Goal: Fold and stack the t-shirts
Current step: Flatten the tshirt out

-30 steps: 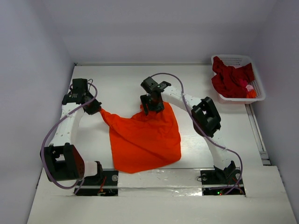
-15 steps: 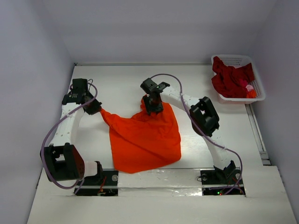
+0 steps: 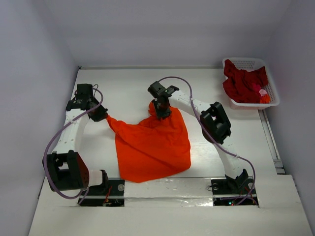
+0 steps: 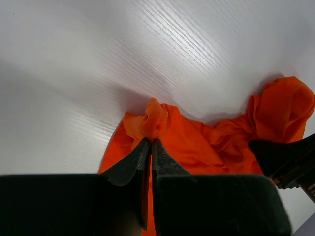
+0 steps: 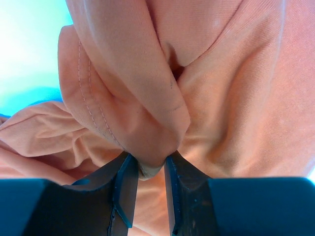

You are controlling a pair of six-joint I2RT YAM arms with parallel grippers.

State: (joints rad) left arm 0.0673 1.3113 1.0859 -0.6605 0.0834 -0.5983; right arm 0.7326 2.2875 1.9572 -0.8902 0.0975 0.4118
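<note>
left claw (image 4: 150, 141) is clamped fully closed on a bunched corner of the orange t-shirt (image 3: 152, 147), at the left side of the table (image 3: 123, 83); the shirt lies spread and creased across the middle, reaching the near edge. a little farther, right claw (image 5: 147, 166) has its jaws narrowed onto a hemmed fold at the shirt's far tip, pads touching the cloth on both sides. far right, a dark red t-shirt (image 3: 243, 83) is heaped in the white basket (image 3: 246, 60)
</note>
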